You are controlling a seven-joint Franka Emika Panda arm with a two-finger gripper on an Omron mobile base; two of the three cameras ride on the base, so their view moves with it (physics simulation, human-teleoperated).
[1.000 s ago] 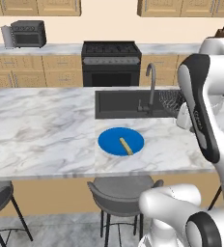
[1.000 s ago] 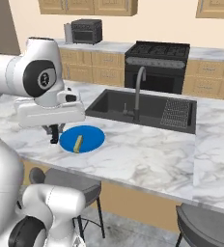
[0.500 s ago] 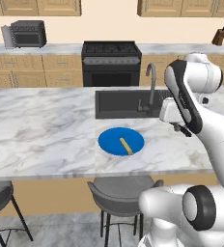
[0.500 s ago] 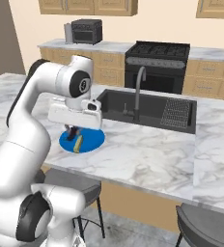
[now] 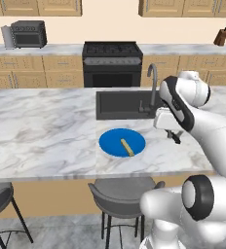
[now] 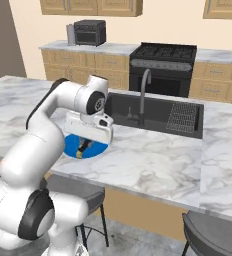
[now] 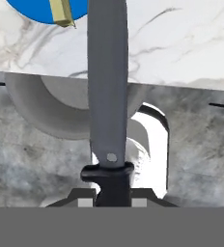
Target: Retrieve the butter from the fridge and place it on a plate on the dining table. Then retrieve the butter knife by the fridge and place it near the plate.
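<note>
The bright blue plate (image 5: 112, 141) lies on the marble dining table (image 5: 42, 126) in front of the sink, with the yellow butter (image 5: 127, 147) stick on its right half. My gripper (image 5: 176, 137) hovers short of the plate and to its right, in front of the table's front edge. It is shut on the butter knife (image 7: 107, 72) at the black handle, and the dark blade points away from the hand. The hand view looks down past the table's front edge, with the plate (image 7: 36, 9) and butter (image 7: 62, 13) at the top left. From the right base view my hand covers part of the plate (image 6: 73, 147).
A dark sink (image 5: 122, 104) with a tall faucet (image 5: 154, 82) sits just behind the plate. Grey stools (image 5: 120, 194) stand under the table's front edge. A black stove (image 5: 112, 63) and a toaster oven (image 5: 29, 33) line the back counter.
The arm has swung in toward the table and lowered, bringing the hand and the knife closer to the plate, but still short of the table's edge. The plate and butter have not moved.
</note>
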